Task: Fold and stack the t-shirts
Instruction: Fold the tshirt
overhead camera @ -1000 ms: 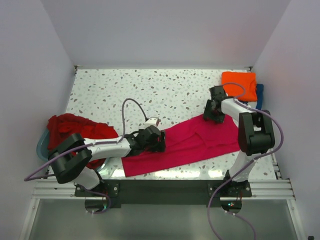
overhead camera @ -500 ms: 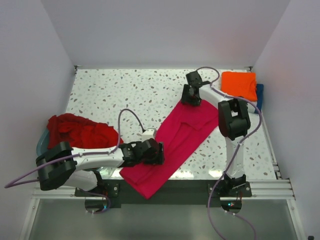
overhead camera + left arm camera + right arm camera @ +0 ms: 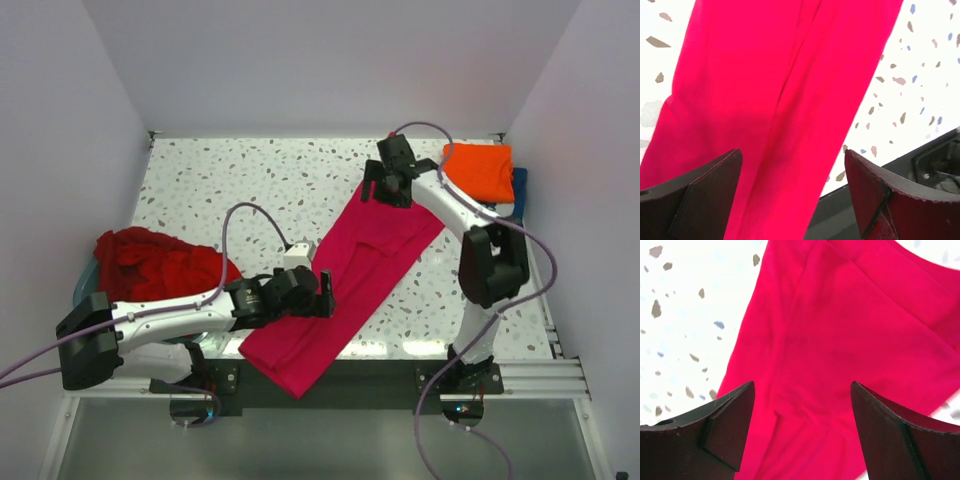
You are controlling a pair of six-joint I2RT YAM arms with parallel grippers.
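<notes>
Magenta t-shirt (image 3: 370, 250): strip on bench (image 3: 230, 190); left tool (image 3: 322, 296) spread over its 7 o'clock end, right tool (image 3: 385, 193) spread at 1 o'clock.

Boxed in on three sides by plain pale walls: back wall (image 3: 320, 60), left wall (image 3: 60, 150), right wall (image 3: 590, 140), all smooth and faintly lilac. Between them a white table top (image 3: 250, 180) speckled with grey, brown and blue flecks, brightly lit, glaring white near the front edge. Along that edge a ribbed metal rail (image 3: 330, 378). Below, a dull grey surface (image 3: 320, 445).
</notes>
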